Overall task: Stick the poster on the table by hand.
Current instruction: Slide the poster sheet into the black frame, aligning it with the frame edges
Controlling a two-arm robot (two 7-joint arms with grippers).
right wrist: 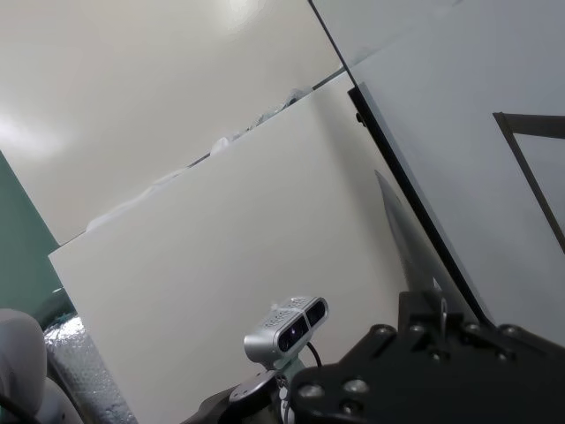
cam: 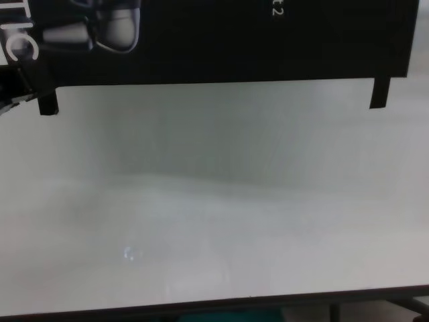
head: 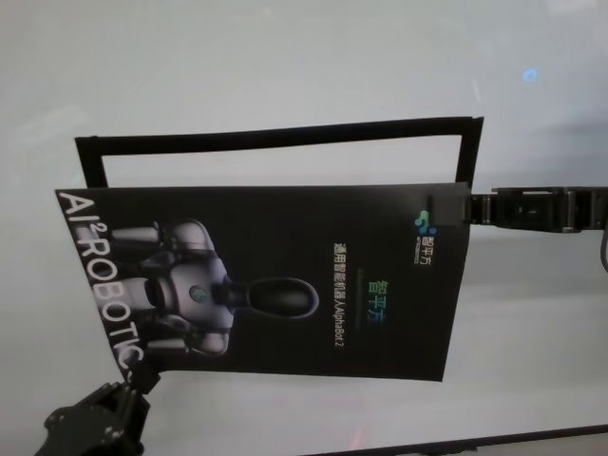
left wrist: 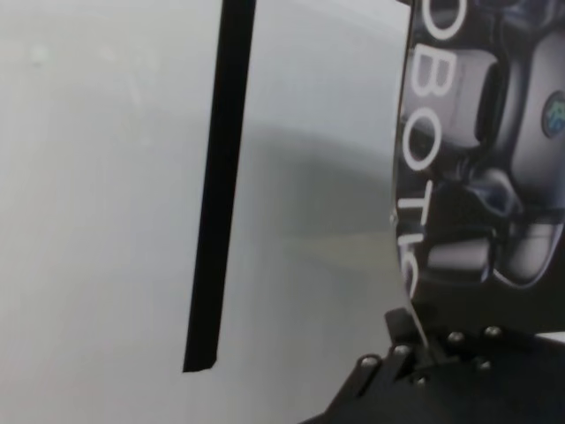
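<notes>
Left gripper (head: pixel 142 378) and right gripper (head: pixel 454 209) each pinch poster (head: pixel 285 275) corners above the table (head: pixel 285 76); carrying step, next lowering onto the black frame (head: pixel 275 138).

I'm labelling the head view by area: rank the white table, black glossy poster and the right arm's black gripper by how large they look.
1. White table: fills the view.
2. Black glossy poster: covers the middle.
3. Right gripper: a thin black bar pinching the poster's corner, smallest; the right edge of the view cuts it off, so true size is unsure.
</notes>
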